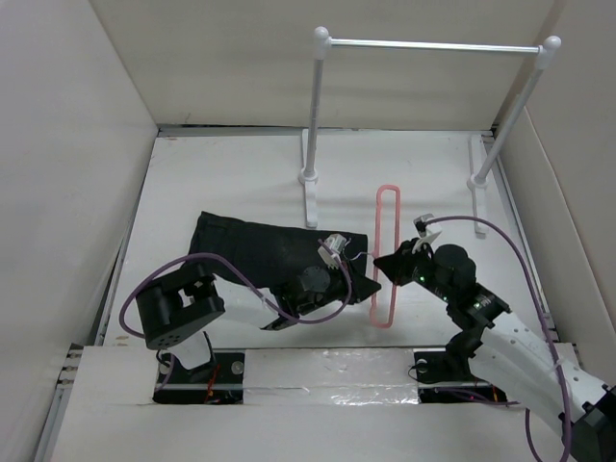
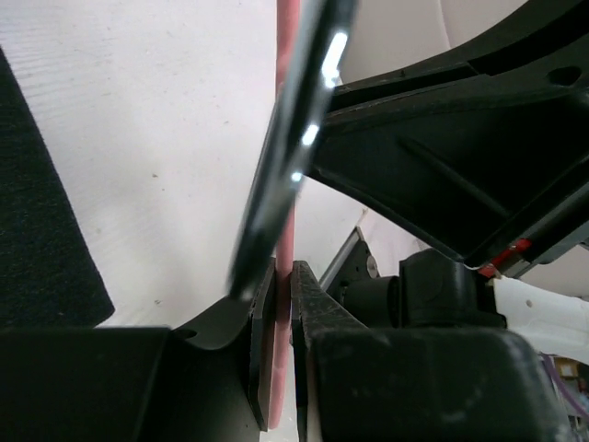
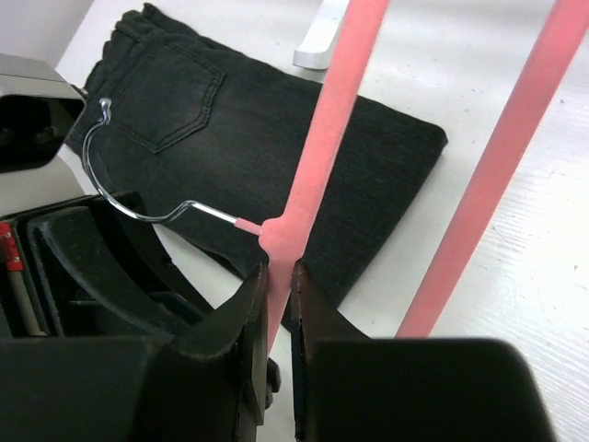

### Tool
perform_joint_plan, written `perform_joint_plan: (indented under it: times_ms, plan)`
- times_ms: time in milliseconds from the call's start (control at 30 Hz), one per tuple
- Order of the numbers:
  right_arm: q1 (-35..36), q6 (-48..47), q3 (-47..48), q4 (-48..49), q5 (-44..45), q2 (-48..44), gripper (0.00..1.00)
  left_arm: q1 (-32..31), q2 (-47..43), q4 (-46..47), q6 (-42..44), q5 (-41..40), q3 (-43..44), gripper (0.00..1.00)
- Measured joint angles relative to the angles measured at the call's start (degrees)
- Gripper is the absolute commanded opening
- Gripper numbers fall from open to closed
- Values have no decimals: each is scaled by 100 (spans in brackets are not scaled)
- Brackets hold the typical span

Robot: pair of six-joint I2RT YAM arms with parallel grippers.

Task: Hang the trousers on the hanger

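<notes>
Hanger (image 1: 387, 221) gripped at two points; trousers (image 1: 245, 245) not yet loaded. Both sets of jaws meet on the pink bar that carries the metal hook (image 3: 138, 204). Left jaws are clenched on this bar, which fills the slit between them in the left wrist view. Right jaws are likewise clenched on it, right beside the hook's root, as the right wrist view shows. The second pink bar runs free to their right. Trousers lie folded flat on the surface (image 1: 221, 183), back pocket up, just left of the hanger. Whether cloth and hanger touch cannot be told. Their near corner sits under the left arm (image 1: 241, 308). Rail (image 1: 433, 44) stands at the far side.

Step in hand, by judgement: securing and orienting the hanger before any cloth is threaded. The next move probably calls for one arm to steady the hanger while the other lets go. That arm would then take an edge of the trousers and feed it through the loop and over the free bar. Floppy cloth may slip back off.
</notes>
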Motion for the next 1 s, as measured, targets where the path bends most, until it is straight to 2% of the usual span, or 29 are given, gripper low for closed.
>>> perform_joint_plan:
  times_ms: [133, 167, 200, 267, 333, 433, 467, 533, 567, 600, 700, 867, 1000]
  plan:
    - [13, 131, -2, 116, -22, 219, 14, -20, 26, -90, 15, -133, 0, 0]
    - [13, 140, -4, 168, -22, 310, 33, -9, 68, -85, 13, -146, 0, 0]
    - [13, 127, -4, 210, -22, 402, 44, 4, 127, -66, 9, -157, 0, 0]
    - [11, 79, -9, 227, 0, 577, 58, 48, 240, -109, -11, -269, 0, 0]
    - [-4, 26, -15, 238, 4, 741, 58, 90, 326, -177, -59, -409, -31, 0]
    - [-7, -17, -44, 286, 20, 872, 50, 149, 341, -188, -160, -627, -168, 0]
    - [-7, -22, -85, 367, 26, 881, 36, 164, 341, -216, -186, -695, -210, 0]
    - [-7, -26, -168, 527, 48, 920, 20, 170, 341, -243, -247, -831, -264, 0]
    - [-11, -24, -186, 562, 68, 979, 7, 170, 341, -243, -273, -879, -286, 0]
    - [-17, -22, -188, 614, 92, 1075, 4, 170, 341, -238, -306, -927, -308, 0]
    - [-17, -7, -197, 828, 164, 1445, 4, 190, 372, -232, -378, -1062, -323, 0]
    - [-20, -2, -195, 1220, 195, 2295, 26, 240, 590, -101, -470, -1078, -310, 0]
    - [-22, 0, -170, 1478, 131, 2977, 27, 280, 804, 66, -553, -1040, -264, 0]
